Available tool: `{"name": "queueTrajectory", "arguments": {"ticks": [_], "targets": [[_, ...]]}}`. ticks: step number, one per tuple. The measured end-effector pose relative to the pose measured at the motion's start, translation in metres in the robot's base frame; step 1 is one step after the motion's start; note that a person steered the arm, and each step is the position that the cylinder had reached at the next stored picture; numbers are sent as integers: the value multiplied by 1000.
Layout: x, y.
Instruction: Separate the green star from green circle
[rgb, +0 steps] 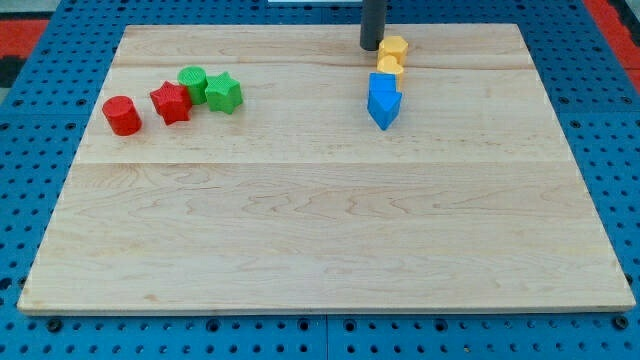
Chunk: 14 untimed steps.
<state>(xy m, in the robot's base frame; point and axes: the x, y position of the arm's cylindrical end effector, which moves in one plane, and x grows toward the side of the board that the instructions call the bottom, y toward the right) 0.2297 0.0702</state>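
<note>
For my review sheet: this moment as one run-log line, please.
my tip: view's top, beside yellow blocks | green star touching green circle at view's left | not yet separated

- A red cylinder block (122, 115) stands near the desk's left edge, toward the view's top.
- A red star block (171, 102) sits just to its right, close by, with a narrow gap between them.
- Two yellow blocks lie near the top edge, right of centre: one (394, 47) higher, the other (390, 66) right below it and touching it. The upper is a hexagon, the lower a heart.
- Two blue blocks follow below the yellow ones, pressed together: the upper (380, 86) looks blocky, the lower (384, 108) comes to a point at the bottom.
- The pale wooden desk (320, 230) carries all of these.
- A blue pegboard (30, 180) with rows of holes surrounds the desk.
</note>
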Motion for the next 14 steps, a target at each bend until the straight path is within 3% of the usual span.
{"name": "queueTrajectory", "arguments": {"ticks": [2, 3, 5, 6, 7, 8, 9, 11, 13, 14], "targets": [[-36, -54], [-35, -104], [-11, -117], [33, -136], [39, -184], [102, -199], [125, -190], [124, -194], [118, -150], [130, -176]]}}
